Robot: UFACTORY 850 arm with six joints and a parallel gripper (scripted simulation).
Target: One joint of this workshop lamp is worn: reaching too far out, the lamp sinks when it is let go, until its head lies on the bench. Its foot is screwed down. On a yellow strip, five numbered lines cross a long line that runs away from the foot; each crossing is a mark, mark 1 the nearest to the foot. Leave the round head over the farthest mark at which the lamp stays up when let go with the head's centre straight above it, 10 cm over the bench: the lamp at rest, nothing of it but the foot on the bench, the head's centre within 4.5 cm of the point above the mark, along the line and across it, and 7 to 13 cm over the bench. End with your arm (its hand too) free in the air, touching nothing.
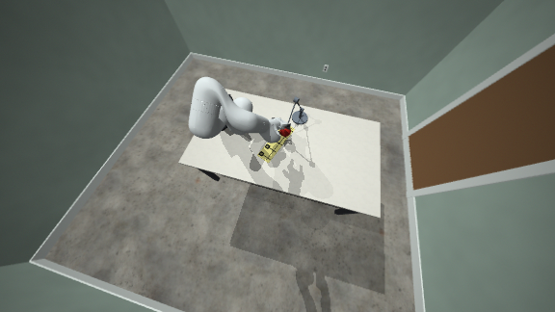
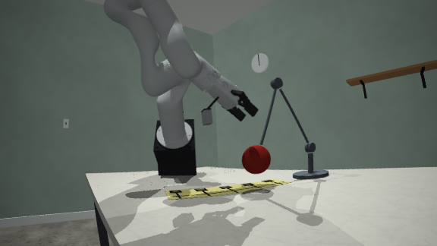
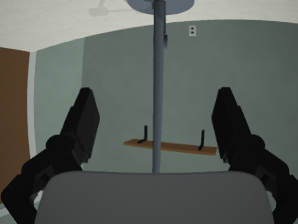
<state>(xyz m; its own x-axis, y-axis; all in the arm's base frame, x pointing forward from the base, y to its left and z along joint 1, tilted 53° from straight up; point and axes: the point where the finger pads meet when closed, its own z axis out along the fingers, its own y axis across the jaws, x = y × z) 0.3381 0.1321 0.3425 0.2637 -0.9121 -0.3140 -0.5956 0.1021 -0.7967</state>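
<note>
The lamp's red round head (image 2: 256,159) (image 1: 285,130) hangs free above the yellow strip (image 2: 227,187) (image 1: 269,150), over the half nearer the foot; I cannot tell which mark. It is clear of the bench (image 2: 360,212). The lamp's foot (image 2: 310,174) (image 1: 300,117) stands at the strip's end, with the elbow (image 2: 276,83) high above. My gripper (image 2: 247,111) (image 3: 155,102) is open and empty. It is tilted down, a little short of the thin rod (image 3: 158,63) (image 2: 268,121) that carries the head, and touches nothing.
My black base block (image 2: 175,152) stands at the bench's back left. The bench's left edge (image 2: 99,212) is near the strip's far end. A wooden shelf (image 2: 394,72) and a round clock (image 2: 259,62) hang on the back wall.
</note>
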